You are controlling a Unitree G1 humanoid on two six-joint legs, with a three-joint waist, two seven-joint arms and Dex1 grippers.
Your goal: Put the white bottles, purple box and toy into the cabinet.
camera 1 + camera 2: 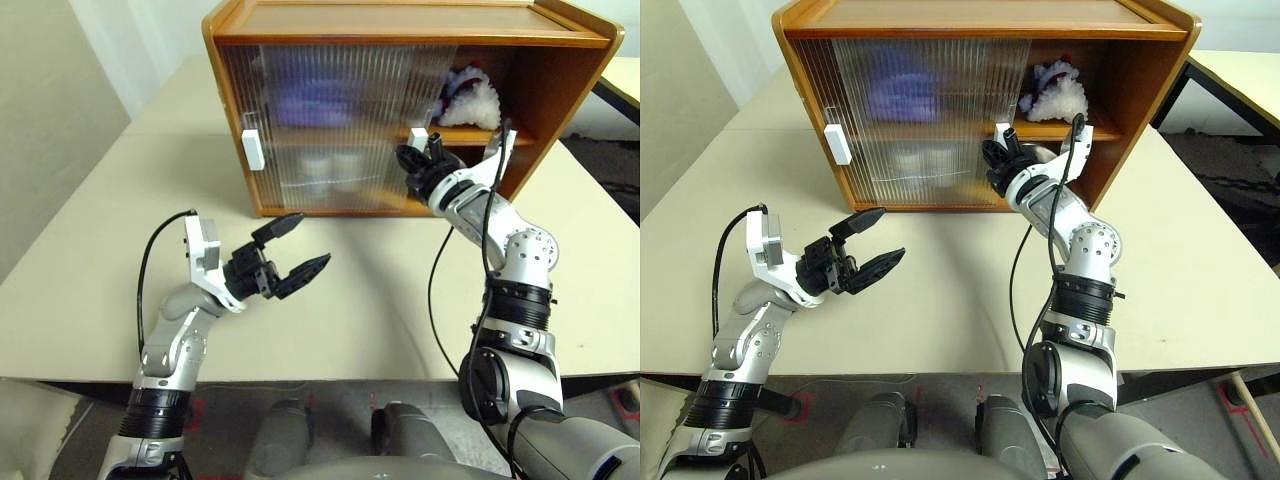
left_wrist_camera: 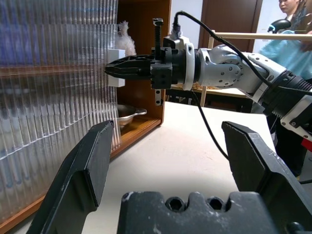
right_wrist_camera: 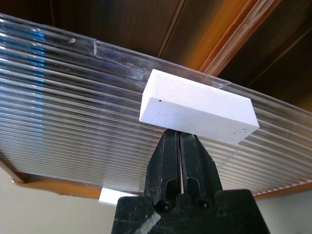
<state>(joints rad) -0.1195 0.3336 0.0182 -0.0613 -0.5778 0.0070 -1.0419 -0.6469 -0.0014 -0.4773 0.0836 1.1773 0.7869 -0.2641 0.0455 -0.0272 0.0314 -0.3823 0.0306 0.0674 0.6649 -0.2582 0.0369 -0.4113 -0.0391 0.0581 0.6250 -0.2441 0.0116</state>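
Note:
The wooden cabinet (image 1: 560, 75) stands at the far side of the table, its ribbed sliding doors covering the left and middle. Behind them the purple box (image 1: 318, 100) shows as a blur on the upper shelf and the white bottles (image 1: 325, 172) as pale shapes on the lower shelf. The toy (image 1: 470, 98) sits in the uncovered right part of the upper shelf. My right gripper (image 3: 179, 132) is shut, its tips against the door's white handle (image 3: 197, 106). Over the table in front of the cabinet, my left gripper (image 1: 295, 250) hangs open and holds nothing.
A steel bowl (image 2: 127, 113) lies on the lower shelf at the uncovered right end. A second white handle (image 1: 252, 148) sits on the left door. The table (image 1: 90, 280) stretches wide on both sides. A person in teal (image 2: 292, 48) stands beyond the table.

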